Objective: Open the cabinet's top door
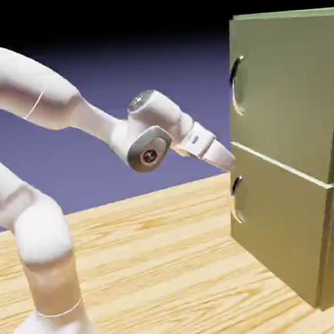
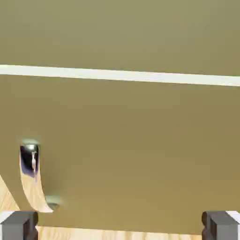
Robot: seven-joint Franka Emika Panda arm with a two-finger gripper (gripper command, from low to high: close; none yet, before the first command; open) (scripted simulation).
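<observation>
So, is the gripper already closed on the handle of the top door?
No, the gripper hangs open near the seam between the doors, below the top door's handle.

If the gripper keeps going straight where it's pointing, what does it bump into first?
Probably the lower door, not the top door. The open gripper points at the cabinet just under the seam between the doors, and the hand view is mostly filled by the lower panel. Neither handle sits between the fingertips.

Wooden table (image 1: 162, 255), blue-violet backdrop (image 1: 142, 80)

tool (image 1: 227, 158) near cabinet (image 1: 293, 117) front
</observation>
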